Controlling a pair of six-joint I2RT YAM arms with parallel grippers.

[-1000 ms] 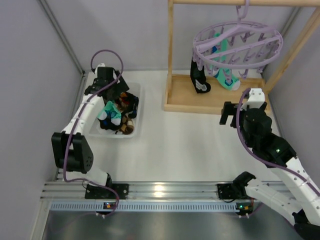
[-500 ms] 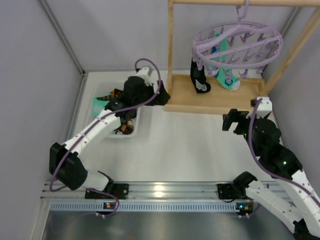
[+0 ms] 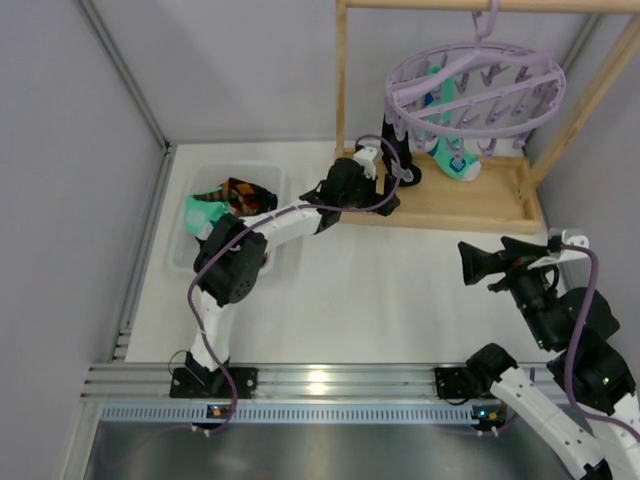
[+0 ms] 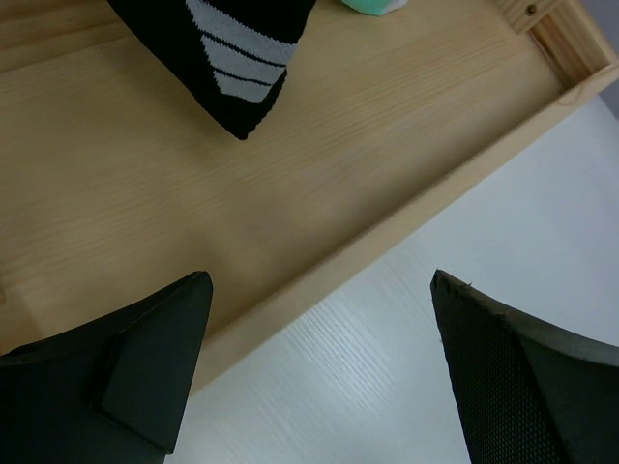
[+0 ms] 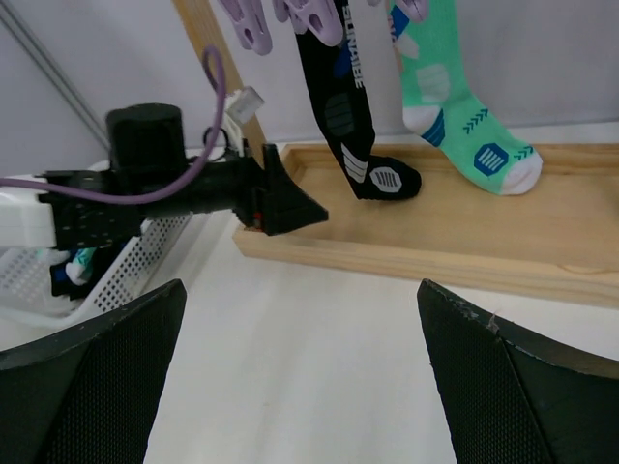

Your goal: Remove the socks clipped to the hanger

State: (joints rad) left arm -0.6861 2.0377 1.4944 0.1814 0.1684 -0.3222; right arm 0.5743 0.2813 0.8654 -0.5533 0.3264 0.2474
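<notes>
White table [image 3: 340, 300] enclosed by grey walls [image 3: 250, 70], with a metal rail [image 3: 320, 385] along its near edge. At the back stands a wooden rack [image 3: 460, 205]; the hanger [image 3: 497, 97] hangs by its hook from the top bar. A black sock [image 5: 350, 126] and a mint sock [image 5: 440, 106] are clipped to it, their toes reaching the rack's base board. Further socks [image 3: 225, 200] lie in a white basket [image 3: 180, 255] at left. Left gripper [image 4: 319, 290]: jaws spread, empty, over the base board's front edge, near the black sock's toe. Right gripper [image 5: 300, 290]: jaws spread, empty, above the table's right side, facing the rack.
</notes>
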